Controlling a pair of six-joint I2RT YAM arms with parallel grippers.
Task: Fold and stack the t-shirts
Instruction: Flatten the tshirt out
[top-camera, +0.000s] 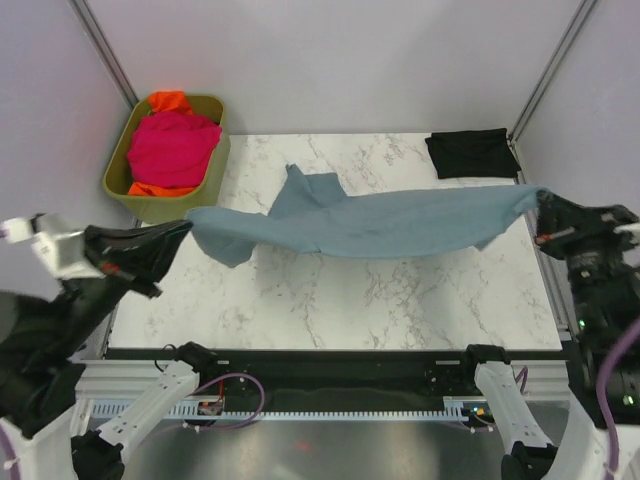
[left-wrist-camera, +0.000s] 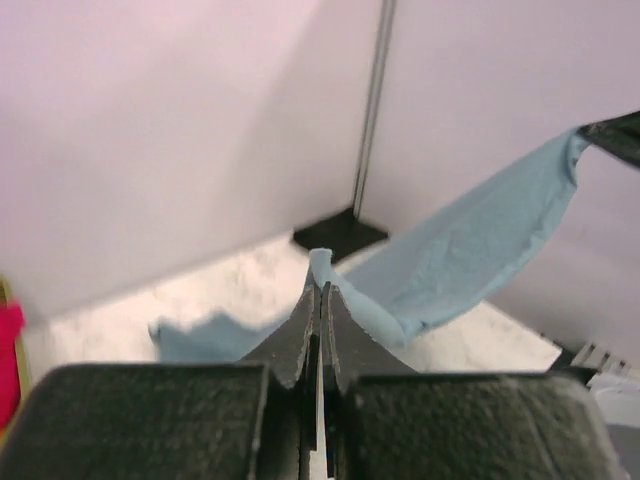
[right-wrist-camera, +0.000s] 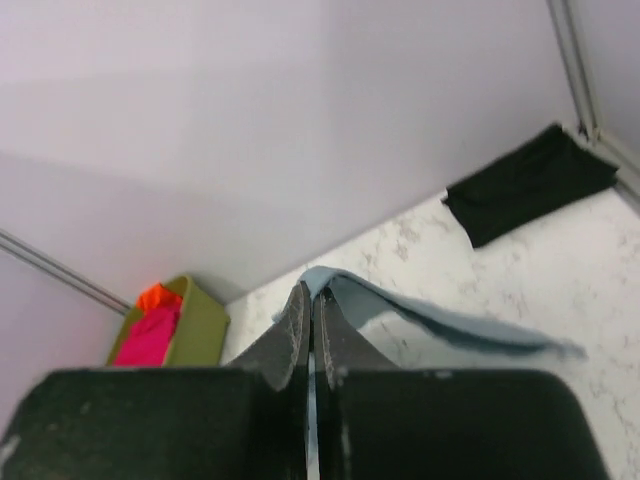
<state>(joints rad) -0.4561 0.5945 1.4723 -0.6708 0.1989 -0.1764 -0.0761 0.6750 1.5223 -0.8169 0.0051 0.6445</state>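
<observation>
The blue-grey t-shirt (top-camera: 370, 222) hangs stretched left-to-right, the left gripper (top-camera: 186, 229) and right gripper (top-camera: 543, 196) each clamping 1 end.

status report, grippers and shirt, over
Left gripper shut on one end of slate blue-grey cloth t-shirt, right gripper on the other. Shirt stretched between them. Folded black cloth t-shirt far right, not in the way.
</observation>
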